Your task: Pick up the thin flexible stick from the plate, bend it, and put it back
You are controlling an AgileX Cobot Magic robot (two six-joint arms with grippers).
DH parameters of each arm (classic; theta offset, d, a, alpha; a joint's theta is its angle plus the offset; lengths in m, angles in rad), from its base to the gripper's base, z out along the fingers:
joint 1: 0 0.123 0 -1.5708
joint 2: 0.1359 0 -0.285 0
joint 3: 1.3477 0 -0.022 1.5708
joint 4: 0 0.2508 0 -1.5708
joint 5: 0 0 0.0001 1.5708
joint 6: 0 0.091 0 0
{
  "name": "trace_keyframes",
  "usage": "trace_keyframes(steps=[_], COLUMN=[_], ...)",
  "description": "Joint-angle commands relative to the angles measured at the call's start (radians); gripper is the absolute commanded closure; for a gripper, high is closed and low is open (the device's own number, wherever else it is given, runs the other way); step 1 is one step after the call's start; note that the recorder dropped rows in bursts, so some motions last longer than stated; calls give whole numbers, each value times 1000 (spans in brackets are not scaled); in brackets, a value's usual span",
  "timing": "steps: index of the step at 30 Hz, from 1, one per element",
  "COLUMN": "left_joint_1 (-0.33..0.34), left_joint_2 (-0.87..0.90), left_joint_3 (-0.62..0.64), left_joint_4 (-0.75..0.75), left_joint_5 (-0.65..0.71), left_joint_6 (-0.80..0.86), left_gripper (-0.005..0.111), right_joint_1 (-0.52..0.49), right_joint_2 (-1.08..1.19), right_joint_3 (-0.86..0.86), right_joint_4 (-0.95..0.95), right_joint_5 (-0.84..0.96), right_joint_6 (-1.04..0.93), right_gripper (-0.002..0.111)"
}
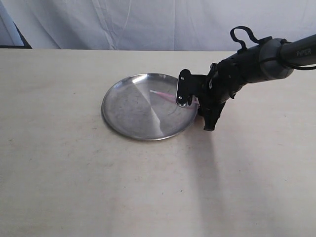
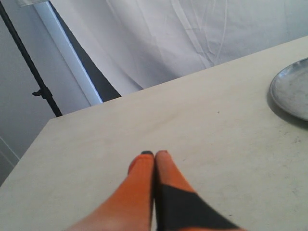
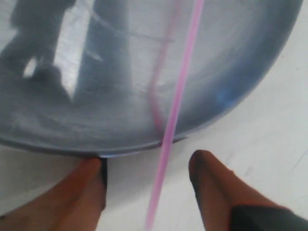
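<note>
Right wrist view: the right gripper (image 3: pixel 147 162) gapes wide, holding nothing, with the thin flexible stick (image 3: pixel 177 96) passing untouched between its fingers. Ahead it overhangs the plate (image 3: pixel 240 82), seemingly leaving the jaws room to close.

Place: a robot-recording setup, more lab or studio than home.
Backdrop: creased white cloth (image 1: pixel 148 24) hangs past the table's far edge, beyond the right gripper (image 1: pixel 196 106).
Table: a plain, pale tabletop (image 1: pixel 98 187), lightly scuffed, lies under that gripper.
Stand: a black pole (image 2: pixel 29 67) with a clamp stands off the table, ahead of the left gripper (image 2: pixel 155 155).
Arm: a black robot arm (image 1: pixel 276 57) is lettered "PIPER".
</note>
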Motion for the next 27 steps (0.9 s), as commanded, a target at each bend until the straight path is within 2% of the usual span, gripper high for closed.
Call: trace_keyframes(steps=[1, 3, 8, 16, 23, 27], left_joint_1=[-7, -7, -7, -7, -7, -7], left_joint_2=[-5, -5, -5, -5, -5, -5], left_joint_3=[4, 4, 4, 4, 4, 4], left_joint_4=[-2, -2, -2, -2, -2, -2], left_joint_5=[-7, -7, -7, -7, 4, 1], left_joint_6=[-5, -5, -5, -5, -5, -5], left_gripper=[106, 106, 106, 106, 106, 106], right_joint_1=[-1, -1, -1, -1, -1, -1], right_joint_2=[6, 6, 6, -5, -91, -156], right_joint_3=[-3, -3, -3, -3, -3, -1], right_joint_4=[-7, -7, -11, -38, -23, 108], right_joint_5=[-6, -6, -4, 72, 87, 123], right_joint_6=[3, 5, 8, 10, 103, 110], right_gripper=[59, 69, 108, 108, 108, 109])
